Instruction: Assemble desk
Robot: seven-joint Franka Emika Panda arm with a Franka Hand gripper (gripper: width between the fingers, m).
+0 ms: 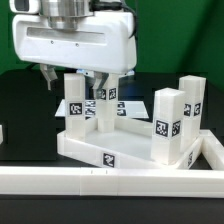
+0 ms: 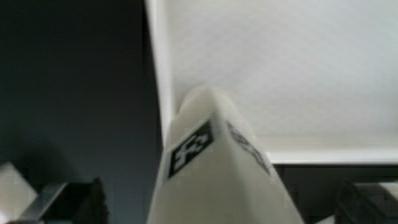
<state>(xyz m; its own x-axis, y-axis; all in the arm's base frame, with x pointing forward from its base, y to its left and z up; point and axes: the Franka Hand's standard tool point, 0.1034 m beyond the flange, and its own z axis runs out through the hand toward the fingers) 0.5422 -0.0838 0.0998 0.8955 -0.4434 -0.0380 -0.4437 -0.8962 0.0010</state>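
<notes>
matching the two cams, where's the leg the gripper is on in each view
Exterior view: the leg stands upright at the tabletop's left corner, under the gripper.
Wrist view: the same leg rises in the centre, seen end-on, between the fingers.
Shared landmark: its black-white tag.

The exterior view faces my white plastic tray-like tabletop [image 1: 128, 143] low and close; my wrist view looks steeply down a tagged white block leg [image 2: 214, 160], shared by both.
</notes>
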